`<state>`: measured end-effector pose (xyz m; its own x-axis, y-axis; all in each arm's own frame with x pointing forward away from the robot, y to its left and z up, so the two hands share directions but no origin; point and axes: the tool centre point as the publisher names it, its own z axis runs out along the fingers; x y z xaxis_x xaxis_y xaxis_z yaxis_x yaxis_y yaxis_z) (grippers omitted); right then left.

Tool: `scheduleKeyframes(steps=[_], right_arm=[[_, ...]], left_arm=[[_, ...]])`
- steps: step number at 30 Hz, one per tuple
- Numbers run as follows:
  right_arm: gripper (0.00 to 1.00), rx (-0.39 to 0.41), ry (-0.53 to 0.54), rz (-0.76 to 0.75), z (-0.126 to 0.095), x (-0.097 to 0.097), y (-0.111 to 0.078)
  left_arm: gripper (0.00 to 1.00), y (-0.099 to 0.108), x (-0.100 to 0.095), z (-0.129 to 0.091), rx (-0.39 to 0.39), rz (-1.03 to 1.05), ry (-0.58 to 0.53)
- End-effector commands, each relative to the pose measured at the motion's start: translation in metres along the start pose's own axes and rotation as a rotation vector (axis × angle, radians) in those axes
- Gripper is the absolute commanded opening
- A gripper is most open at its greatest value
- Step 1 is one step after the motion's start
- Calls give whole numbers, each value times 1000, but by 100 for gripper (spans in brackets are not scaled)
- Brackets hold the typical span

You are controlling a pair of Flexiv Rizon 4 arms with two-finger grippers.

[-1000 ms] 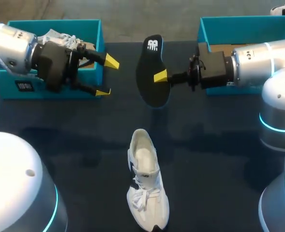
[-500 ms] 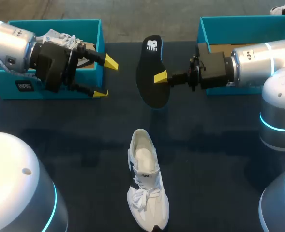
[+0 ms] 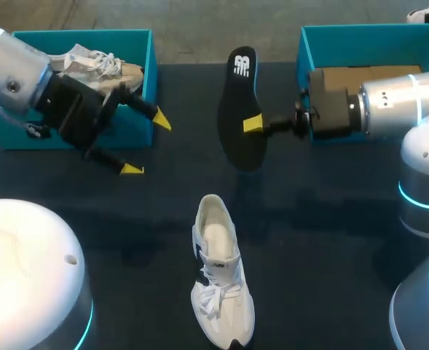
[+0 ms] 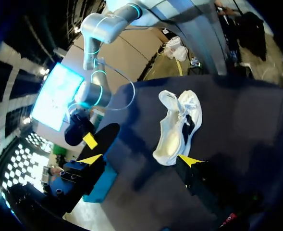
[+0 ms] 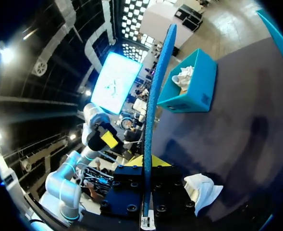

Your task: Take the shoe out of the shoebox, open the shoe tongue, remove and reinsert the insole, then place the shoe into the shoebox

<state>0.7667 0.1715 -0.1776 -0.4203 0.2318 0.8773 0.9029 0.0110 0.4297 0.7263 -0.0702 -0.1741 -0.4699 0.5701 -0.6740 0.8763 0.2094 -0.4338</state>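
Over table [image 3: 331, 240]: insole [image 3: 239, 95] in right gripper [image 3: 249, 125]

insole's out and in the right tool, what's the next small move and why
Probably lower the right tool toward the shoe and aim the insole at its opening. The insole is clamped off the table, on the far side of the shoe, and the shoe lies with its mouth facing up. The left tool is open and holds nothing, so it could steady the shoe.
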Motion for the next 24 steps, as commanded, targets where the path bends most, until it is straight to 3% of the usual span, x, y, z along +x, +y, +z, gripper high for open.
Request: scheduleKeyframes(steps=[1,2,3,20,24], right_arm=[[0,-26,-14,-31,3,-3,-6],[0,-31,-30,-40,3,-4,-7],[0,-34,-53,-32,4,-8,-8],[0,-34,-53,-32,4,-8,-8],[0,-59,-61,-60,8,-13,-9]], left_arm=[[100,-10,7,1,-60,-279,147],[100,-13,8,3,-137,-250,184],[100,-17,9,8,-303,-167,272],[100,-17,9,8,-303,-167,272],[100,-8,14,15,-370,-371,292]])
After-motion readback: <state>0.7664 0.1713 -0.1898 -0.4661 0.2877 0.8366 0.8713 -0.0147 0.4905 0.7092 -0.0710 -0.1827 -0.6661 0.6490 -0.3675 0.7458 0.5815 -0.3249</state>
